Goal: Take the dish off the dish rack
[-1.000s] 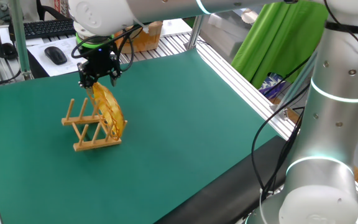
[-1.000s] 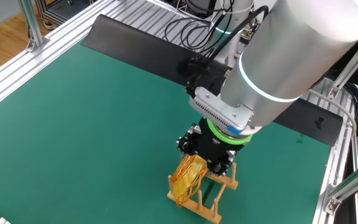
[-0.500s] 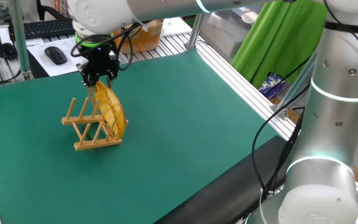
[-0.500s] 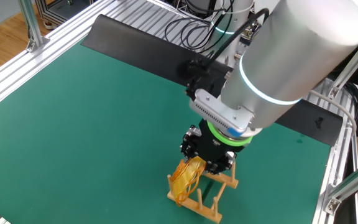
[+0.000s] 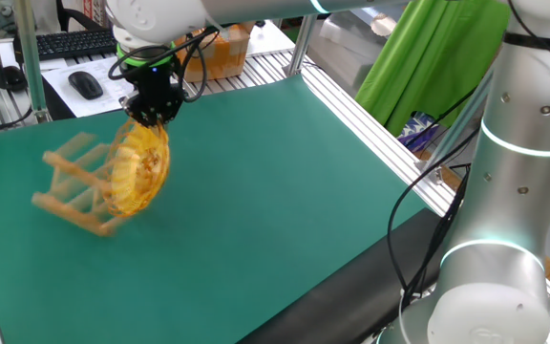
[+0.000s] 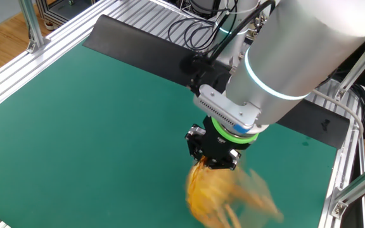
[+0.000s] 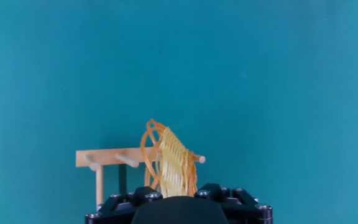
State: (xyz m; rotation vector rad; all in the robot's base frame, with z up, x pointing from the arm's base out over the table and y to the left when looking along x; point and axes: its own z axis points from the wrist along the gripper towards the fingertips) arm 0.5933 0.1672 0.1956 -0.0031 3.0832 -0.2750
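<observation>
1. The tool (image 5: 149,115) is clamped on the upper rim of the dish (image 5: 138,172); in the hand view the woven rim runs up into the tool body, though the fingertips themselves are hidden.
2. Since the earlier frames, the tool has risen slightly and the dish has swung with it. The dish now hangs tilted below the tool instead of standing upright between the pegs.
3. The dish rack (image 5: 73,191) has changed state as well. Half a second ago it stood square on the worktop (image 5: 285,191); it is now motion-blurred, tipped and displaced away from its former spot.
4. In the other fixed view, both dish (image 6: 209,189) and dish rack (image 6: 258,196) are smeared by motion. Whether they touch cannot be told there.
5. In the hand view, the dish (image 7: 169,163) overlaps the dish rack (image 7: 114,163).
6. Judgement: the dish probably snagged the pegs and dragged the rack along. Separation is therefore not confirmed; the rack may topple, and the lift needs the dish freed from the pegs.
</observation>
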